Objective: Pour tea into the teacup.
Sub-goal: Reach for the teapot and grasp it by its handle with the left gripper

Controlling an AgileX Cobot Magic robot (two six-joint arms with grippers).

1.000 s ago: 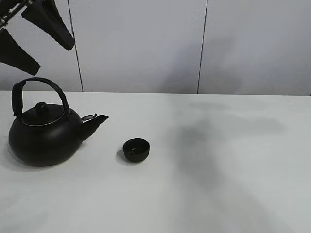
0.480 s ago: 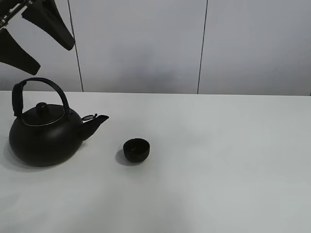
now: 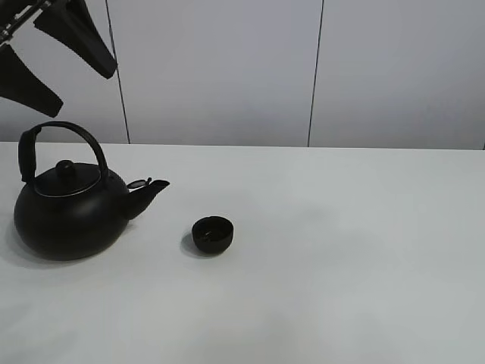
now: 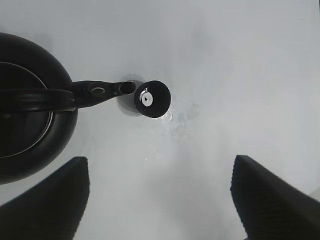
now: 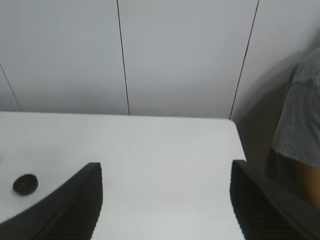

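Hovering at 10 o'clock in the high view, our left gripper (image 4: 160, 162) hangs with jaws spread wide, holding nothing; our right gripper (image 5: 166, 167) is likewise agape and empty. The teacup (image 3: 212, 233) sits on the table (image 3: 364, 250) at 4 o'clock from the kettle (image 3: 68, 220), just off its spout (image 3: 148, 191). We judge the cup light, rigid and easily knocked, so we would leave it standing and grip the heavier kettle by the crown of its arched handle (image 3: 72, 127).
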